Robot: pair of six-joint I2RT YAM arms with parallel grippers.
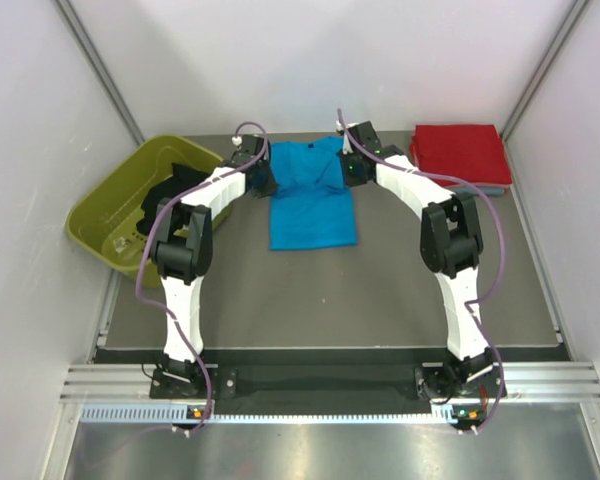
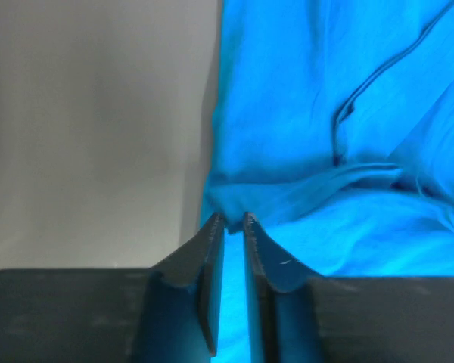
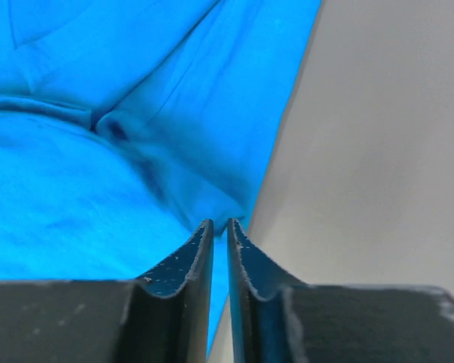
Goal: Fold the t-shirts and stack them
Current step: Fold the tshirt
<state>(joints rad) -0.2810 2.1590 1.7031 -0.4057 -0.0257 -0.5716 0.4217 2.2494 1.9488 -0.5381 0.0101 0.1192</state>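
Observation:
The turquoise-blue t-shirt (image 1: 312,195) lies flat in the far middle of the table, its far part folded over. My left gripper (image 1: 265,178) is at its left edge and my right gripper (image 1: 352,170) at its right edge. In the left wrist view the left gripper (image 2: 233,219) has its jaws a narrow gap apart, with a bump of the turquoise t-shirt (image 2: 325,113) at the tips. In the right wrist view the right gripper (image 3: 219,224) stands almost closed, pinching the edge of the turquoise t-shirt (image 3: 136,113). A folded red t-shirt (image 1: 460,152) lies at the far right on a grey-blue one (image 1: 492,188).
An olive-green tub (image 1: 92,225) stands at the far left with a black t-shirt (image 1: 170,195) in it. White walls close in on both sides and the back. Both arms reach forward from the near edge.

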